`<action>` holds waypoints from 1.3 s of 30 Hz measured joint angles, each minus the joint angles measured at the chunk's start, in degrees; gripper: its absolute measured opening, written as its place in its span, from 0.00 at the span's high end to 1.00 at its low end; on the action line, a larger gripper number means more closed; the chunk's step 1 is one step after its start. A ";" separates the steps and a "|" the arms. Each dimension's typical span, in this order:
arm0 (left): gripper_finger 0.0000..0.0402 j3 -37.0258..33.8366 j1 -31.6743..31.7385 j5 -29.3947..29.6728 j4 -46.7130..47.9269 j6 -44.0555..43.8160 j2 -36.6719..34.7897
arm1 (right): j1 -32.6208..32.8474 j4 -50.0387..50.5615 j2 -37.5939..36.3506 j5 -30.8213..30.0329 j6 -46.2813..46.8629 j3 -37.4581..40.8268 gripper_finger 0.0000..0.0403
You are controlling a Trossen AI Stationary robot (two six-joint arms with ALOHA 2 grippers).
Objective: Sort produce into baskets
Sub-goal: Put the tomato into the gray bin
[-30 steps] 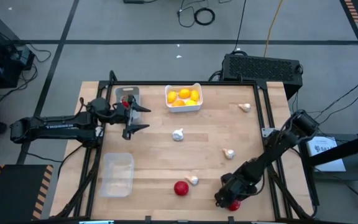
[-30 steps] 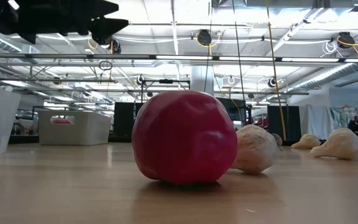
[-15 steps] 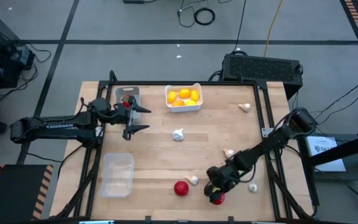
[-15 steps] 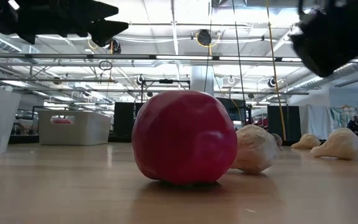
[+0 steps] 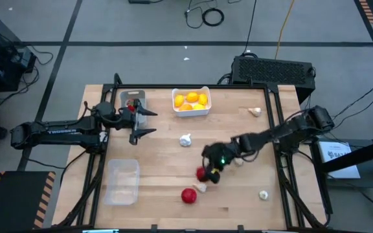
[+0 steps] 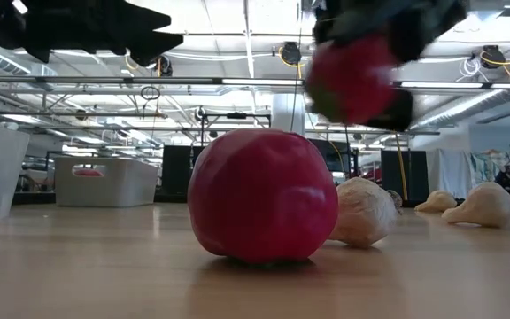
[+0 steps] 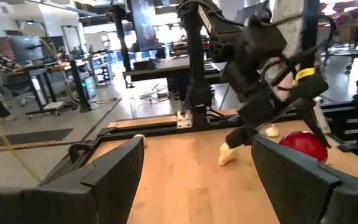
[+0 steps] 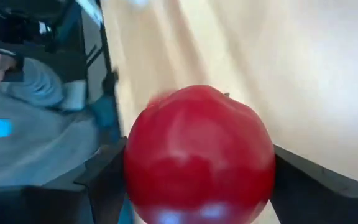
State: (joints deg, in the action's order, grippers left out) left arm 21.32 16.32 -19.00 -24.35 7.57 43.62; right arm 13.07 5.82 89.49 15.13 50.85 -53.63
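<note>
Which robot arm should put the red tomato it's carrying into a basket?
The right one. The right gripper is already shut on a tomato, lifted over the table's middle. The left gripper hangs open beside the grey basket, holding nothing, so it would probably only wait.

Both arms are dark, jointed tubes. The left arm (image 5: pixel 57 133) carries white lettering along its long link; the right arm (image 5: pixel 274 134) shows a small green light near its wrist.
</note>
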 joint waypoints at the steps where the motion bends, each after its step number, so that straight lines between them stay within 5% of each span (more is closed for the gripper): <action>1: 0.24 0.00 0.13 0.30 -0.12 0.20 0.00 | -1.40 -1.24 0.02 -1.36 -4.44 0.00 0.24; 6: 0.24 0.48 1.58 1.07 -0.30 0.04 0.00 | -6.50 -7.91 0.04 -15.52 -26.06 0.00 0.24; 10: 0.24 3.40 4.44 8.72 5.41 -1.24 0.00 | -10.60 -21.74 2.42 -25.05 -39.68 -0.09 0.23; 14: 0.24 7.33 8.16 16.51 13.14 -3.36 0.31 | -15.04 -38.43 8.48 -23.72 -46.78 -0.11 0.23; 18: 0.24 11.02 12.65 18.30 19.78 -3.96 0.28 | -18.96 -46.67 17.33 -19.36 -47.72 -4.98 0.23; 24: 0.24 15.15 20.45 18.36 22.71 -4.22 1.10 | -22.17 -40.24 32.23 -13.68 -50.15 -24.96 0.23; 32: 0.24 18.38 26.55 13.31 25.52 -4.32 2.65 | -23.79 -29.40 47.96 -13.50 -51.35 -52.78 0.23; 39: 0.24 18.38 28.88 11.95 28.36 -4.07 3.15 | -23.87 -28.91 58.98 -13.59 -52.55 -67.57 0.23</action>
State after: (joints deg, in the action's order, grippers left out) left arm 39.70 45.20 -7.05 4.01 3.50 46.76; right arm -10.80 -23.09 148.48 1.54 -1.70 -121.19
